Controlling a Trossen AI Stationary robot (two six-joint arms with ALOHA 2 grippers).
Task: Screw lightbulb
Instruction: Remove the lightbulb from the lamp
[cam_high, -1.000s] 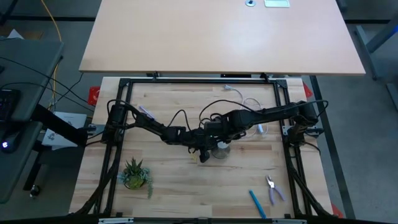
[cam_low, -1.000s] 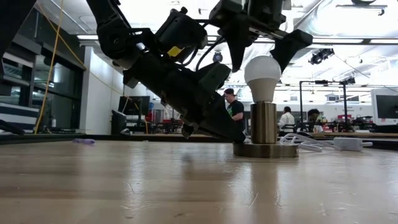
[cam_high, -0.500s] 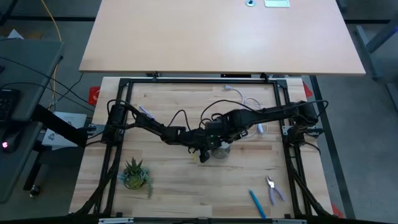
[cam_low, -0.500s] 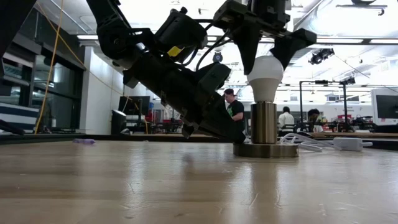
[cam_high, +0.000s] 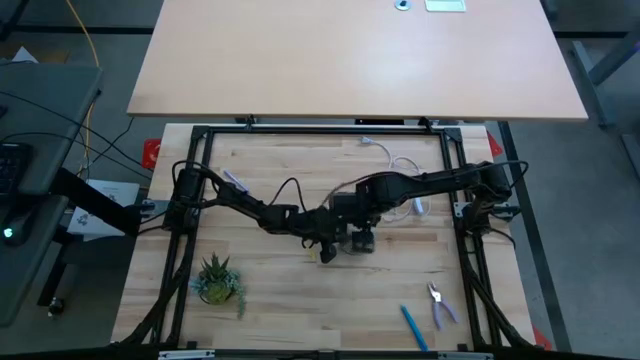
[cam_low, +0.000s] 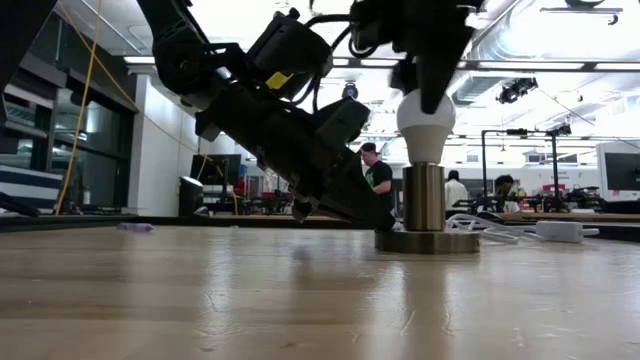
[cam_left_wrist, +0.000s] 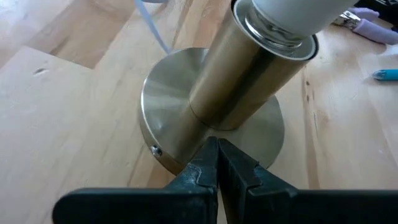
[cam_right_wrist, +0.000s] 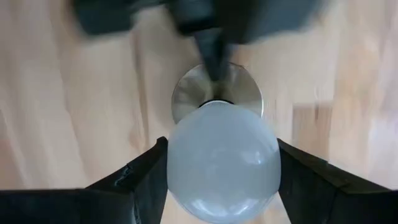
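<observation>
The white lightbulb stands upright in the brushed-metal socket, whose round base rests flat on the wooden table. My right gripper is above the bulb, pointing down and shut on it; in the high view it hides both bulb and socket. My left gripper is shut, its tips on the socket's base. In the high view the left gripper sits just left of the socket. My left gripper presses its shut fingertips on the top of the socket's round base, near the rim, slanting down from the table's left. The base lies flat on the table. My right gripper pinches the bulb's widest part between its two fingers, from above, pointing down. The bulb stands upright with its screw end inside the socket.
A white cord runs from the socket toward the far right. A small potted plant stands near left. Pliers and a blue pen lie near right. People stand in the room behind.
My right gripper has closed its fingers in on the bulb and turned about the bulb's upright axis, so the low view now shows the fingers edge-on. The bulb and socket stay upright. My left gripper has kept still on the base.
</observation>
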